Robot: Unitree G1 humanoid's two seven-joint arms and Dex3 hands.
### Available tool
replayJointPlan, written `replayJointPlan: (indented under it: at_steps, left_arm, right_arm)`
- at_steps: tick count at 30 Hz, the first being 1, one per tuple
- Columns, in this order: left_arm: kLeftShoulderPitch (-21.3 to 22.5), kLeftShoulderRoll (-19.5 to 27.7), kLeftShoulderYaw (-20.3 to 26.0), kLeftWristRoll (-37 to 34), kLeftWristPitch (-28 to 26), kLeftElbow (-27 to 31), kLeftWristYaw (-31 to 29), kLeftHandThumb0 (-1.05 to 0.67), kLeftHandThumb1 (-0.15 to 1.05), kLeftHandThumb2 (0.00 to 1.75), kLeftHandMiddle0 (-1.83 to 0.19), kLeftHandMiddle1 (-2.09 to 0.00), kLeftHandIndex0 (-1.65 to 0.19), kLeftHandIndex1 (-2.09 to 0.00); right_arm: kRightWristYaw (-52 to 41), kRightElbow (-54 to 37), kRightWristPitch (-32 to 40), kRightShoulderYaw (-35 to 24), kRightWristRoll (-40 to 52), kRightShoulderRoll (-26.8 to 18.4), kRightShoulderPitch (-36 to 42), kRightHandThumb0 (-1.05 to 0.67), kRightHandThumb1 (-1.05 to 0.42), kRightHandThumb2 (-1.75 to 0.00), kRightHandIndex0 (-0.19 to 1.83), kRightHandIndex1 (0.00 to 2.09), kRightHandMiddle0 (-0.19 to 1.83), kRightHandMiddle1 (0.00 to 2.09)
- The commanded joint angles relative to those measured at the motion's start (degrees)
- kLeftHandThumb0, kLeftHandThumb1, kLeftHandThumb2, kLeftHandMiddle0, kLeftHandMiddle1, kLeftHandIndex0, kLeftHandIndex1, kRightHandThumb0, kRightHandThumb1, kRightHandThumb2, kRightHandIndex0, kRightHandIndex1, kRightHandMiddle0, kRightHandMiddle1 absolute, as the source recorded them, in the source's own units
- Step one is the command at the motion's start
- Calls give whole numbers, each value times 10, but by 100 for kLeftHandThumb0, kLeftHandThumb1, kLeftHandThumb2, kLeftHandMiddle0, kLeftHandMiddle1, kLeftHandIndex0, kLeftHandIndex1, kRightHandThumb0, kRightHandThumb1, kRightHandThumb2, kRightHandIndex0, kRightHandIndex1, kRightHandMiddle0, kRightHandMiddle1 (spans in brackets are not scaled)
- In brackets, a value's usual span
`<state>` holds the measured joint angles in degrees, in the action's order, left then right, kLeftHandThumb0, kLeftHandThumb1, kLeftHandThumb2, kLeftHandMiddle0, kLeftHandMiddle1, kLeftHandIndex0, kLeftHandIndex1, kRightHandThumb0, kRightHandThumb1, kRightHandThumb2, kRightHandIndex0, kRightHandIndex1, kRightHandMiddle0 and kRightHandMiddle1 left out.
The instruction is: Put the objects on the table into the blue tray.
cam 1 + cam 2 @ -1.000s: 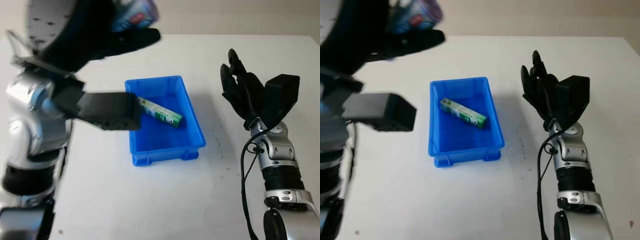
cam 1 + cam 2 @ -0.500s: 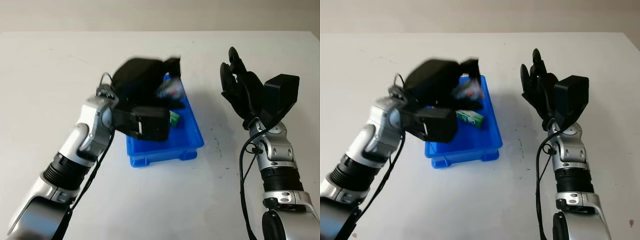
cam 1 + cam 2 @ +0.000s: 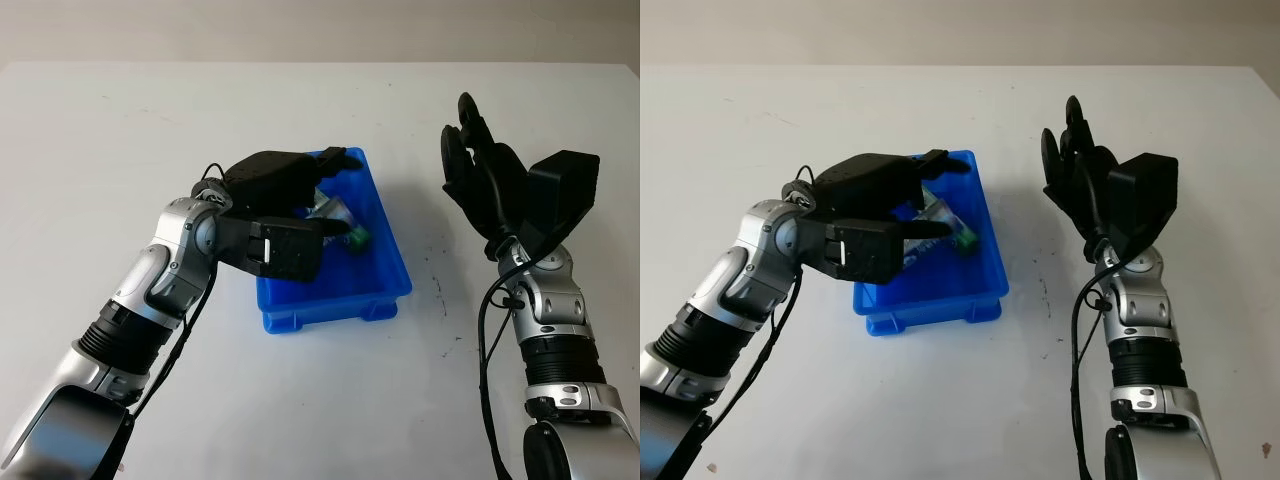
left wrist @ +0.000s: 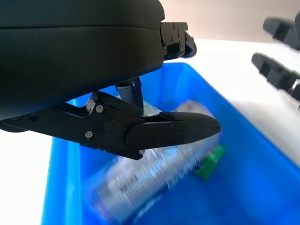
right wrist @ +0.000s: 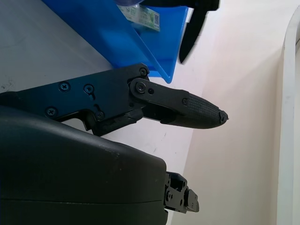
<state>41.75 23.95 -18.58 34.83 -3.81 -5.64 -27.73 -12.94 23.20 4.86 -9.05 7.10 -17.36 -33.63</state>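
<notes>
The left hand (image 3: 300, 195) reaches forward on a bent arm and is open, holding nothing. The right hand (image 3: 480, 180) is open, raised upright at the right side.

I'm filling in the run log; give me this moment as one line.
left hand: open, over blue tray | silver packet: in tray, on green box | right hand: open, raised beside tray

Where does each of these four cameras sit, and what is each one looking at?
Left eye: on the head, looking down at the white table, blue tray and both arms.
Right eye: beside it, same scene, slightly shifted.
Left wrist: on the left arm, looking past the left hand into the tray at a silvery packet and green box.
Right wrist: on the right arm, looking past the open right hand toward the tray.
All four share the tray.
</notes>
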Motion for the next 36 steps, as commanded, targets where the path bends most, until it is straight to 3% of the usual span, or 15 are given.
replayJointPlan:
  at_steps: [1, 4, 7, 12, 14, 15, 17, 20, 22, 23, 25, 27, 31, 36]
  left_arm:
    - [8, -16, 23, -25, -4, 22, 14, -72, 105, 54, 12, -5, 16, -10]
    - [-6, -56, 71, -106, 19, 32, 62, -66, 105, 45, 4, -8, 6, -15]
    - [-15, -90, 114, -206, 27, 51, 68, -64, 105, 43, -5, -11, -2, -18]
    - [-15, -182, 228, -466, -69, 125, 83, -61, 105, 46, -20, -17, -13, -30]
    - [-12, -199, 269, -545, -106, 137, 101, -60, 105, 49, -12, -30, 5, -64]
    - [-13, -208, 293, -579, -117, 143, 123, -59, 105, 50, -14, -47, 9, -87]
    - [-19, -219, 328, -615, -116, 148, 164, -58, 105, 49, -21, -62, 5, -105]
    - [-25, -226, 364, -617, -95, 141, 232, -57, 105, 52, -28, -77, -3, -117]
    - [-36, -208, 381, -608, -82, 125, 246, -58, 105, 56, -18, -82, 6, -115]
    - [-45, -194, 387, -605, -74, 111, 238, -59, 105, 58, -12, -74, 12, -107]
    - [-72, -159, 391, -580, -45, 64, 212, -62, 105, 58, 1, -35, 17, -61]
    - [-102, -124, 384, -526, -5, 9, 204, -67, 105, 60, 12, -12, 19, -24]
    - [-134, -104, 382, -485, 60, -81, 198, -70, 105, 60, 19, -2, 19, -4]
    - [-153, -92, 376, -476, 82, -141, 182, -74, 105, 71, 19, 0, 19, 0]
  right_arm:
    - [-3, 1, -7, 0, 1, 2, 5, -60, -105, -64, -19, 0, -19, 0]
    - [4, 0, -2, -1, 2, 7, 2, -59, -105, -64, -19, 0, -19, 0]
    - [7, -12, 12, -1, 7, 12, 0, -58, -105, -64, -19, 0, -19, 0]
    - [8, -19, 15, 2, 4, 13, -5, -59, -105, -64, -19, 0, -19, 0]
    - [9, -20, 18, 1, 7, 15, -6, -60, -105, -63, -19, 0, -19, 0]
    - [9, -22, 20, 1, 8, 16, -7, -61, -105, -62, -19, 0, -19, 0]
    - [12, -23, 24, 0, 9, 17, -9, -62, -105, -61, -19, 0, -19, 0]
    - [12, -24, 24, 1, 9, 17, -11, -63, -105, -61, -19, 0, -19, 0]
    - [9, -25, 22, 1, 11, 16, -11, -63, -105, -62, -19, 0, -19, 0]
    - [8, -26, 20, 0, 12, 17, -11, -63, -105, -62, -19, 0, -19, 0]
    - [8, -21, 12, -3, 14, 17, -13, -64, -105, -64, -19, 0, -19, 0]
    - [13, -19, 9, -7, 14, 18, -15, -66, -105, -63, -19, 0, -19, 0]
    - [22, -20, 10, -14, 17, 18, -18, -69, -105, -63, -19, 0, -19, 0]
    - [35, -14, 0, -19, 20, 22, -19, -71, -105, -69, -19, 0, -19, 0]
